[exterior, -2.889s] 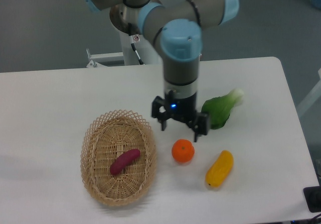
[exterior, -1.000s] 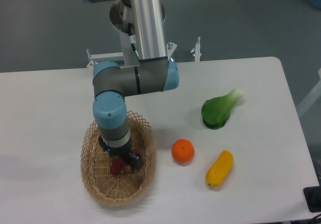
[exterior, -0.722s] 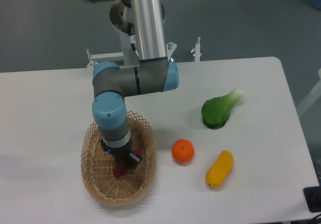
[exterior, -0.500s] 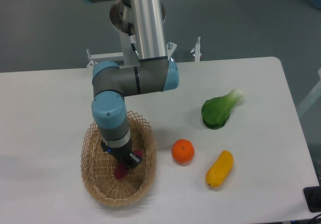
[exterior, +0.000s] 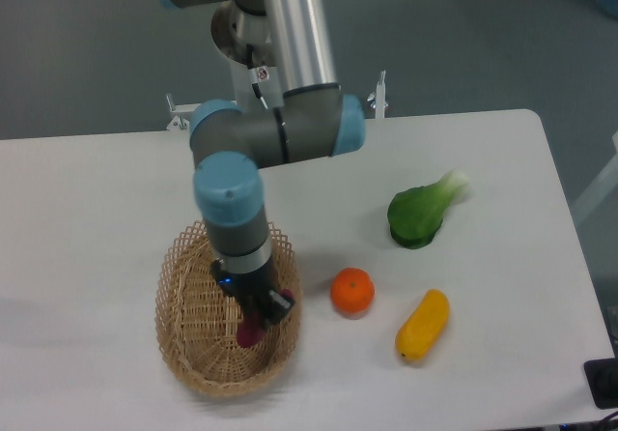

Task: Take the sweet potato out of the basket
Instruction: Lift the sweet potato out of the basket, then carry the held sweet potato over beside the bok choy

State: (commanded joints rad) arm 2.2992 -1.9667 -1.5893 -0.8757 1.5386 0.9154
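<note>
The tan wicker basket (exterior: 193, 325) sits at the front left of the white table. My gripper (exterior: 259, 313) reaches down into its right half and is shut on the magenta sweet potato (exterior: 251, 331), of which one end shows below the fingers and the other to their right. The fingers hide only the middle of the tuber. It hangs tilted above the basket floor, close to the right-hand rim.
An orange fruit (exterior: 352, 291) lies just right of the basket. A yellow elongated vegetable (exterior: 423, 324) lies further right near the front edge. A green leafy vegetable (exterior: 422, 213) rests at the right. The arm's elbow (exterior: 280, 131) looms over the table's back.
The gripper came from beside the orange to the basket and shut on the sweet potato. In the last half second it has moved right and up a little with the tuber.
</note>
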